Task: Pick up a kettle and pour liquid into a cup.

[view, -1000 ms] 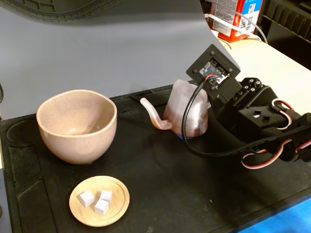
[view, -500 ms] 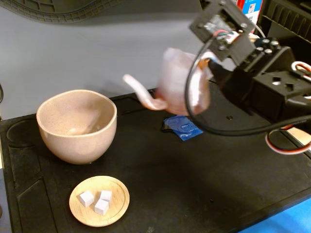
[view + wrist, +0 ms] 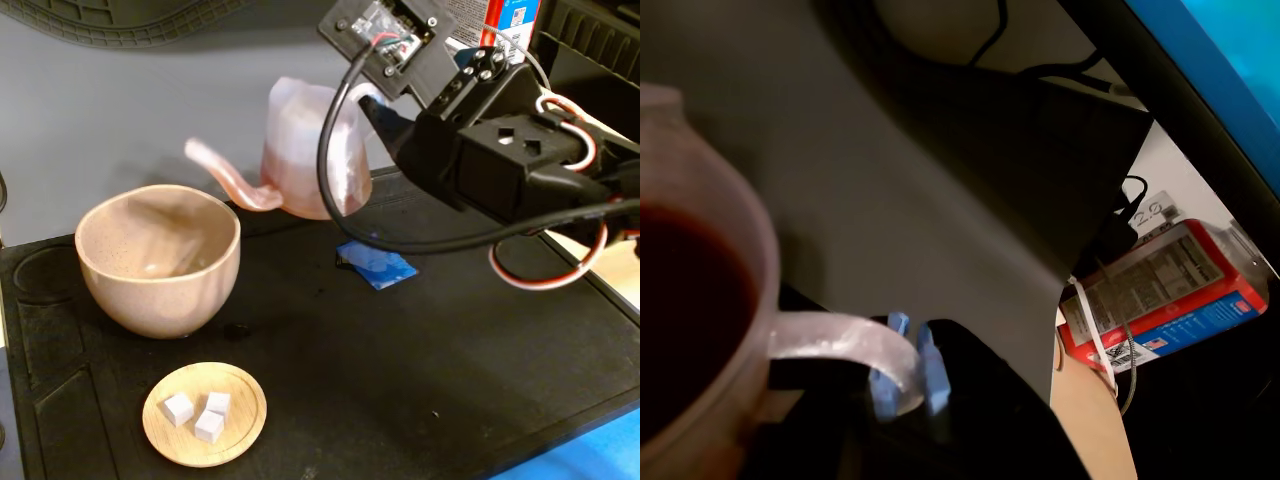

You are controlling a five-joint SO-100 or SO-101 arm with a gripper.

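Observation:
The kettle (image 3: pixel 300 150), translucent pinkish-white, hangs lifted above the black mat (image 3: pixel 420 380), tilted left, with its long spout (image 3: pixel 225 178) reaching toward the cup's far rim. My gripper (image 3: pixel 362 108) is shut on the kettle's loop handle from the right. In the wrist view the blue-padded gripper (image 3: pixel 910 375) clamps the handle (image 3: pixel 830 335), and dark reddish-brown liquid (image 3: pixel 680 310) fills the open kettle (image 3: pixel 740 250). The cup (image 3: pixel 158 258), a rounded beige-pink bowl, stands on the mat at the left, just below the spout tip. No stream shows at the spout.
A small wooden saucer (image 3: pixel 160 432) with three white cubes lies in front of the cup. A blue packet (image 3: pixel 377 265) lies on the mat under the kettle. A red-and-blue carton (image 3: pixel 1160 300) stands behind the arm. The arm's black body and cables fill the right.

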